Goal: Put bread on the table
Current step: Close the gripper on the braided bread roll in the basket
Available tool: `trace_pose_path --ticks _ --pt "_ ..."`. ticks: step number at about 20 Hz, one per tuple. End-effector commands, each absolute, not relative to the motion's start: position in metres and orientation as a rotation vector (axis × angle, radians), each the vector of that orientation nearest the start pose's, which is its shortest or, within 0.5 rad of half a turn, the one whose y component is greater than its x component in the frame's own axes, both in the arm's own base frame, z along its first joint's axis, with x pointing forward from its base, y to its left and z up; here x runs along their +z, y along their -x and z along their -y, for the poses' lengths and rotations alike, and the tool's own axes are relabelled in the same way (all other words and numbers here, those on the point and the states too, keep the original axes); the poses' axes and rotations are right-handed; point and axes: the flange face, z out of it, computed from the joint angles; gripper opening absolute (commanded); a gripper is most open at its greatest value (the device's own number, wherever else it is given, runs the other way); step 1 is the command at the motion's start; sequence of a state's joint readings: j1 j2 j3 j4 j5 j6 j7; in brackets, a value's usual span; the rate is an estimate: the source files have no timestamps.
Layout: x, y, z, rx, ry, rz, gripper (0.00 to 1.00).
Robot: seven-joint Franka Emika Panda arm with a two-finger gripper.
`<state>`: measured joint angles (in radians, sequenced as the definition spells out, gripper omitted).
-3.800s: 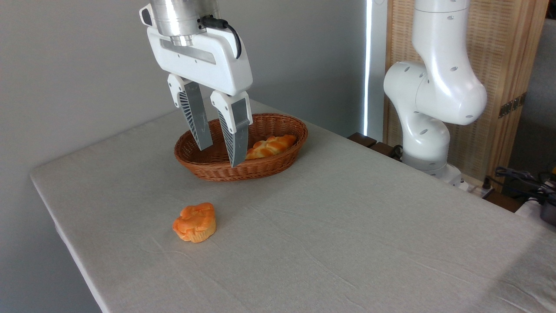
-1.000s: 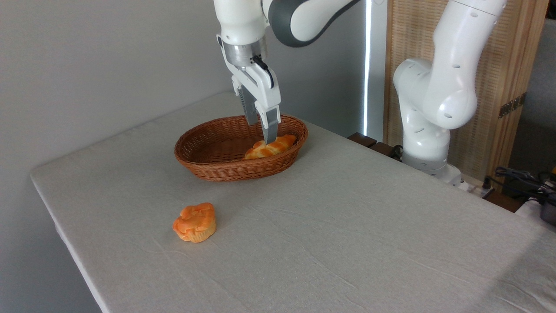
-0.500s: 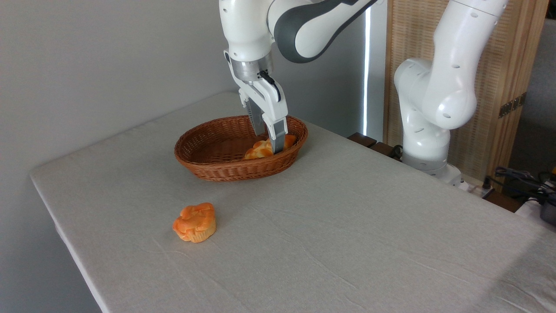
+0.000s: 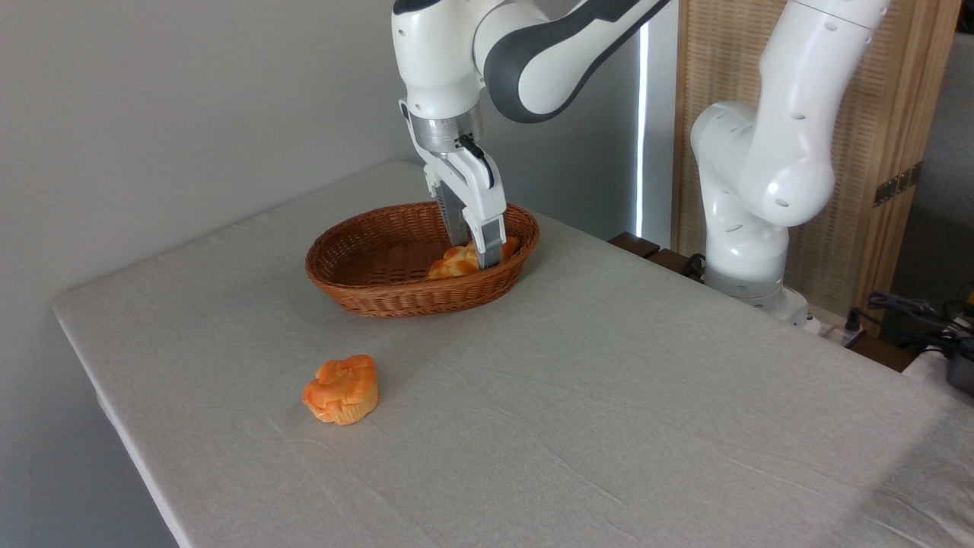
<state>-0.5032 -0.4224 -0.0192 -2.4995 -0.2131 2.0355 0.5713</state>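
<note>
Grey cloth covers the table (image 4: 609, 396); the gripper (image 4: 478, 255) reaches into the basket (image 4: 380, 293), fingers straddling the bread (image 4: 456, 262), grip unclear. A muffin (image 4: 342, 389) lies well apart.

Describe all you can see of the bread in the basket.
The bread is a golden-orange braided loaf with paler bumps. It lies in the right half of the wicker basket, near the front rim. The gripper straddles its middle, one finger in front hiding that part. Whether the fingers squeeze it cannot be told.
</note>
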Motion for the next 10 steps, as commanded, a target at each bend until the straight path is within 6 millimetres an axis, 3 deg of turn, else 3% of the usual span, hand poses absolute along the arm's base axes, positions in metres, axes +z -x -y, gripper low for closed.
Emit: trace_pose_path --ticks 1,3,10 --pt "0.4229 -0.3341 0.2218 0.014 2.898 -1.587 1.0" --pt "0.4218 -0.3345 0.222 0.016 2.898 -1.586 1.0" --pt "0.4216 -0.3353 0.2222 0.006 2.859 -1.604 0.49"
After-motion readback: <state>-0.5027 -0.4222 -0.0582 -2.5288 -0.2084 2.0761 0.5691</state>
